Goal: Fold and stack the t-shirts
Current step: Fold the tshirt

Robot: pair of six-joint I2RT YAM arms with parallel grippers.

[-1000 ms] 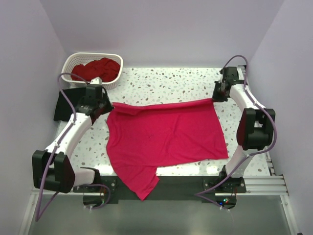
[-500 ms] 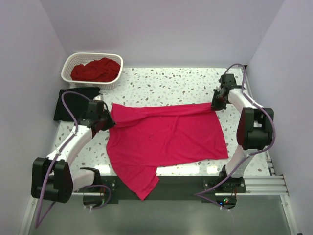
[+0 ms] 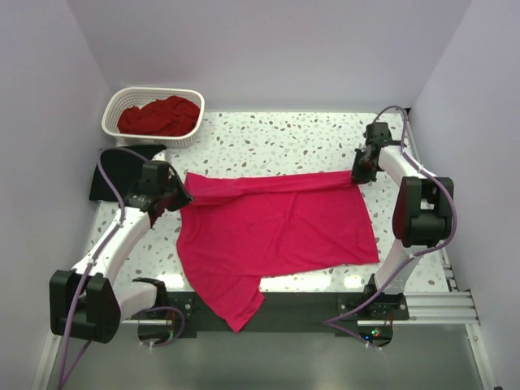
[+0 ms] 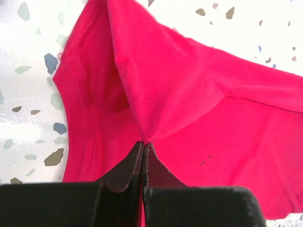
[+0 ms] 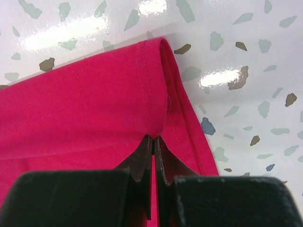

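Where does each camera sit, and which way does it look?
Top external: above and behind the bases, looking down on the table, basket and pink t-shirt; both arms show.
Left wrist: on the left arm, looking down past its shut jaws at the pinched shirt fold.
Right wrist: on the right arm, looking down past its shut jaws at the shirt's hemmed corner.
Shared: all three show the pink t-shirt on the speckled table.

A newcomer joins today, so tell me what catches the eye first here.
A bright pink-red t-shirt lies spread across the middle of the speckled table. The left fingers and right fingers each pinch a far corner of it. At the far left, a white basket holds a darker red shirt.
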